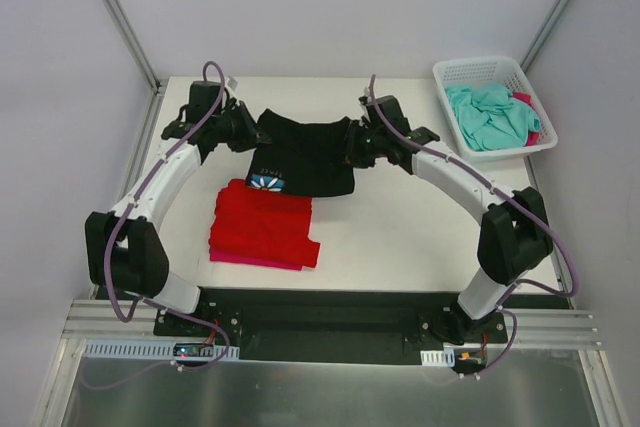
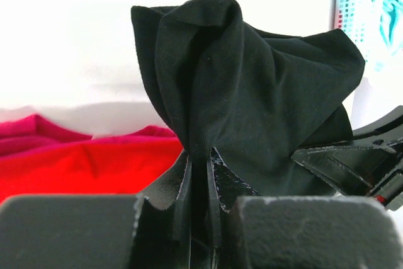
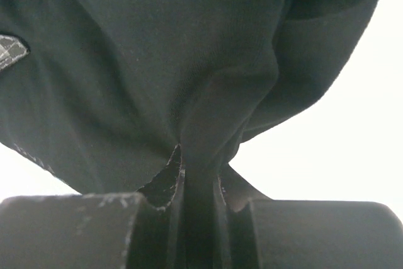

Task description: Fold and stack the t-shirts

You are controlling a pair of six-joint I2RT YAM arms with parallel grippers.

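Observation:
The black t-shirt [image 1: 305,157] with its daisy print [image 1: 266,183] hangs stretched between both grippers over the table's back middle. My left gripper [image 1: 248,132] is shut on its left edge; the cloth bunches up from the jaws in the left wrist view [image 2: 239,86]. My right gripper [image 1: 357,144] is shut on its right edge, and the cloth fills the right wrist view [image 3: 164,61]. A folded red t-shirt [image 1: 262,222] lies on a pink one [image 1: 250,260] just in front, under the black shirt's lower edge. A teal t-shirt [image 1: 490,115] lies crumpled in the basket.
A white mesh basket [image 1: 448,72] stands at the back right corner, holding the teal shirt and a bit of pink-red cloth [image 1: 528,107]. The red and pink stack also shows low left in the left wrist view [image 2: 82,165]. Metal frame posts rise at the back corners.

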